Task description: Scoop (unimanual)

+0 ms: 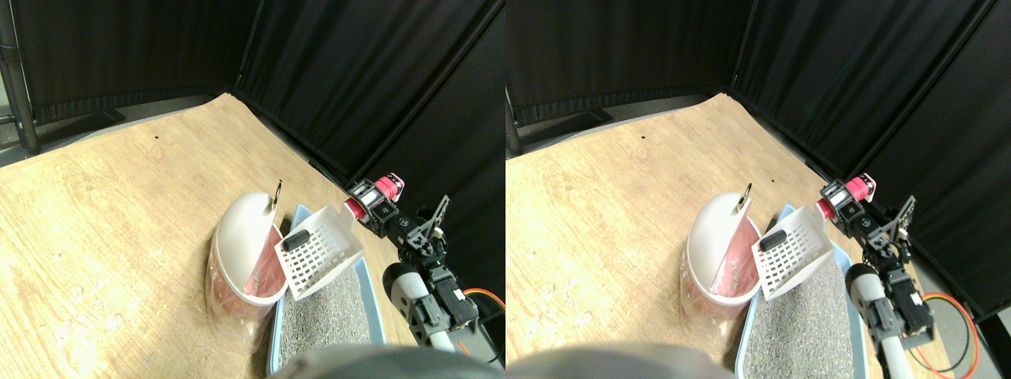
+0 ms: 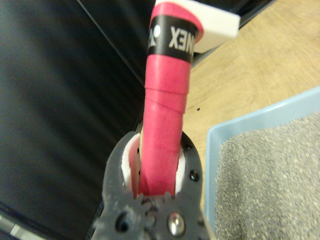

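Wrist view shows our right gripper (image 2: 159, 187) jaws clamped on the scoop (image 1: 318, 246) handle; the dark lump (image 1: 296, 239) sits beside the bin (image 1: 241, 253), so we tip slowly leftward.

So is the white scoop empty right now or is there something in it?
Not empty. The white slotted scoop carries one dark lump near its front edge, raised above the litter tray and beside the white bin.
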You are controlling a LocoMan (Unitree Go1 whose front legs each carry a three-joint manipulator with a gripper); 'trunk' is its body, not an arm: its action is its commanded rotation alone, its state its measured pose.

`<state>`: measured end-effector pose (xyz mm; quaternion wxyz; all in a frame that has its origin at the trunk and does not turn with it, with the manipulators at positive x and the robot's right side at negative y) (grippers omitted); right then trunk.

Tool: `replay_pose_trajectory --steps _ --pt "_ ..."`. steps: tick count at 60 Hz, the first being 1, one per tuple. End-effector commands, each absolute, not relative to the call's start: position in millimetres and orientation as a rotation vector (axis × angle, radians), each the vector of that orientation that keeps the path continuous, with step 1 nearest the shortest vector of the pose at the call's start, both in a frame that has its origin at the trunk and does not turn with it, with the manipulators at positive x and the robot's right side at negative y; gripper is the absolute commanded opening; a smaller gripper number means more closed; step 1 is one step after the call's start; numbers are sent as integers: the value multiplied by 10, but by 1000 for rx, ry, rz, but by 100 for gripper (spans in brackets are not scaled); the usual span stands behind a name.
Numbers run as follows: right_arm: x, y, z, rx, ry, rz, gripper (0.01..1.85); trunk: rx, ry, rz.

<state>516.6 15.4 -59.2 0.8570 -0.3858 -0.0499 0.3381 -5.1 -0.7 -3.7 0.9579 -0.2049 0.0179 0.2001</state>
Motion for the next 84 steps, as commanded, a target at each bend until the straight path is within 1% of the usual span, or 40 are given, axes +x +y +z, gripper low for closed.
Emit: replay_pose_trajectory --steps 1,4,7,12,17,20,22,29,30,33,36,39,41,47,49,54,59,61,67,74,78,79,81,83,84 --pt "5165 172 -487 -843 -187 679 19 -514 3 504" --pt "5165 165 -482 -852 -205 686 25 -516 2 505" --pt "5162 139 -469 -862 -220 685 27 -515 1 506" --pt "5150 124 -446 -859 -231 668 22 -516 0 505" --pt "5140 114 -417 -879 -275 678 10 -515 -3 502" --pt "5128 108 -404 -914 -317 695 9 -515 -3 500" --pt "5125 107 -401 -918 -320 694 9 -516 -4 499" --pt "5066 113 -353 -910 -318 689 15 -520 -10 502" --pt "5055 119 -343 -908 -317 688 18 -520 -10 502" --pt "5040 130 -329 -909 -317 689 18 -521 -13 503" --pt "5018 144 -303 -893 -306 695 23 -522 -17 503" --pt "4998 162 -286 -892 -306 699 24 -523 -16 505" --pt "4985 175 -280 -892 -306 695 19 -524 -16 504" --pt "4973 188 -279 -880 -301 692 28 -525 -15 505" --pt "4976 188 -281 -885 -286 681 27 -525 -15 505" --pt "4983 178 -289 -884 -282 676 29 -517 -17 500" --pt "4992 156 -309 -864 -282 666 23 -510 -17 492" --pt "4988 144 -314 -845 -270 649 23 -505 -15 486" --pt "5010 60 -348 -780 -272 634 24 -495 -14 470" --pt "5032 -99 -397 -720 -267 580 35 -477 -12 449" --pt "5040 -178 -417 -689 -277 564 34 -467 -13 434" --pt "5042 -208 -422 -666 -273 541 35 -465 -13 431" --pt "5045 -261 -427 -645 -265 514 31 -458 -14 424" --pt "5049 -320 -428 -625 -257 486 6 -452 -11 415" --pt "5055 -362 -430 -620 -263 482 6 -447 -9 408"
